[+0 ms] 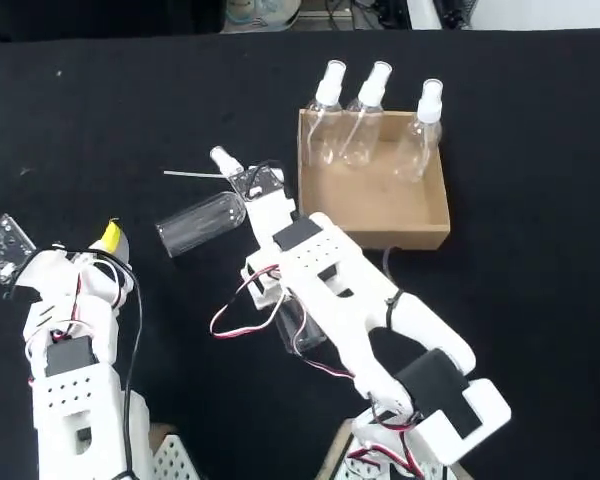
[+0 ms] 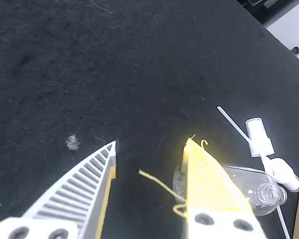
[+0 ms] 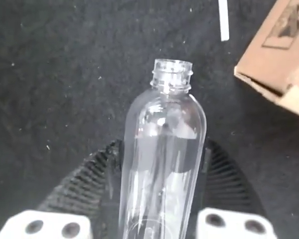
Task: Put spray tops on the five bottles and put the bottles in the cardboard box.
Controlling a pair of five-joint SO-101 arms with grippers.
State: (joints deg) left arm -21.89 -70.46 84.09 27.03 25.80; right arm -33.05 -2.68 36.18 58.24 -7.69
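Note:
Three clear bottles with white spray tops point(image 1: 365, 110) stand along the far wall of the cardboard box point(image 1: 420, 236). A capless clear bottle point(image 1: 200, 223) lies on the black table left of the box, also seen as the lying bottle point(image 2: 259, 194) in the left wrist view. Loose spray tops point(image 2: 259, 137) with thin tubes lie just beyond it. My right gripper point(image 3: 162, 145) is shut on another capless bottle point(image 3: 172, 94), its black fingers against both sides; that bottle point(image 1: 302, 325) shows under the right arm. My left gripper point(image 2: 150, 144) is open over bare table, short of the lying bottle.
The box corner point(image 3: 279, 55) is close beside the held bottle's neck. The right arm point(image 1: 330, 280) stretches across the middle of the table, with loose red and white wires point(image 1: 242, 300) hanging beside it. The left arm point(image 1: 70, 330) stands at the near left.

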